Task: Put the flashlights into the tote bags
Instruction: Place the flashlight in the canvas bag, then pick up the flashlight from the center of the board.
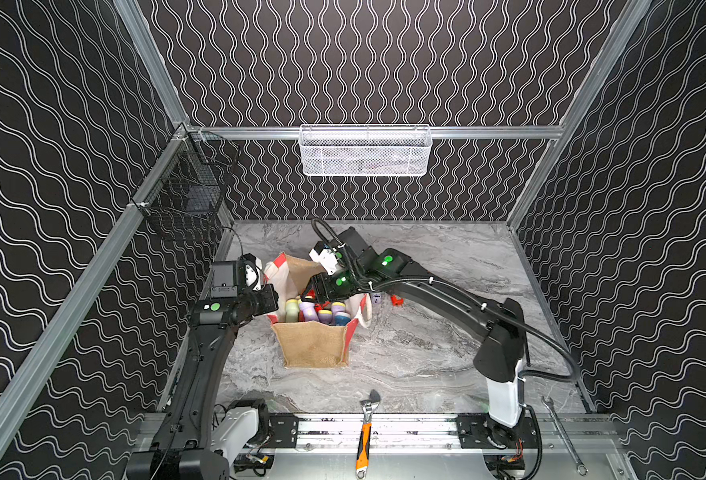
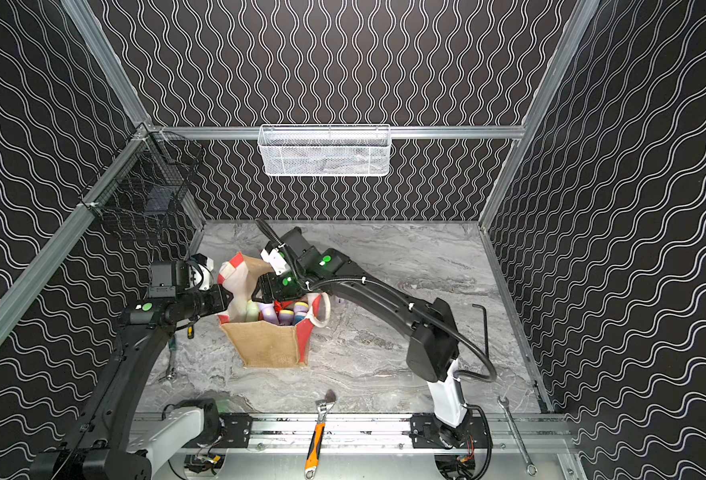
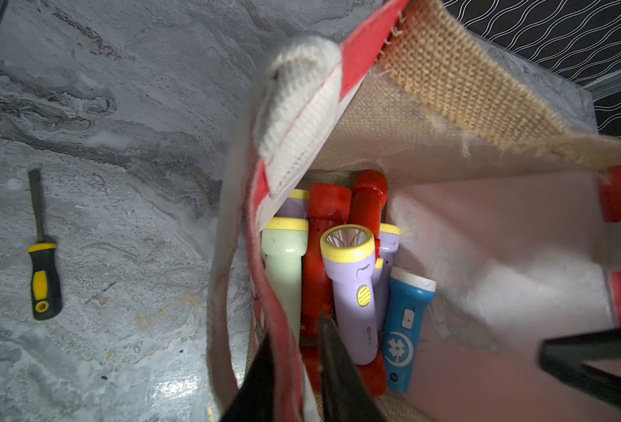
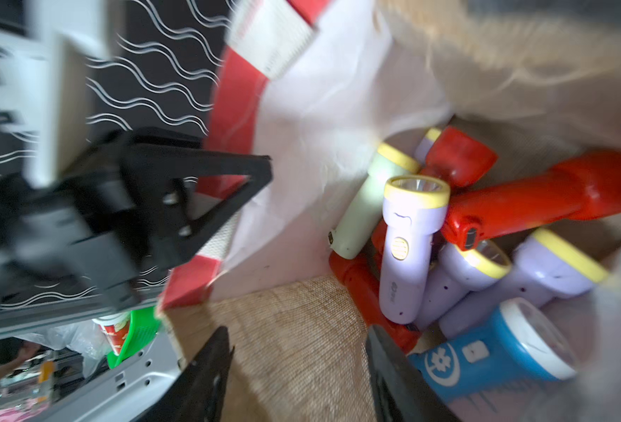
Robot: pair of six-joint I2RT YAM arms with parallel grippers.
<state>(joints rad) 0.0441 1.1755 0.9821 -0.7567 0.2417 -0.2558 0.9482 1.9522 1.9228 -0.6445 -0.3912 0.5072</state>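
Observation:
The tan jute tote bag (image 1: pixel 314 345) (image 2: pixel 268 345) stands upright mid-table, mouth open. Inside lie several flashlights (image 1: pixel 322 313) (image 2: pixel 278 313): lilac ones (image 3: pixel 353 292) (image 4: pixel 407 241), a blue one (image 3: pixel 406 325) (image 4: pixel 499 350), a pale green one (image 3: pixel 287 270) and red ones (image 4: pixel 543 197). My left gripper (image 1: pixel 274 301) (image 3: pixel 296 329) is shut on the bag's red-and-white striped left rim (image 3: pixel 279 321). Over the bag's mouth, my right gripper (image 1: pixel 312 291) (image 4: pixel 298 330) is open, with only jute seen between its fingers. A red flashlight (image 1: pixel 397 300) and a lilac one (image 1: pixel 377 297) lie on the table just right of the bag.
An orange-handled wrench (image 1: pixel 366 436) and a steel spanner (image 1: pixel 563 436) lie at the front rail. A yellow-black screwdriver (image 3: pixel 44 270) lies left of the bag. A white mesh basket (image 1: pixel 366 151) hangs on the back wall and a black wire basket (image 1: pixel 189 187) on the left wall.

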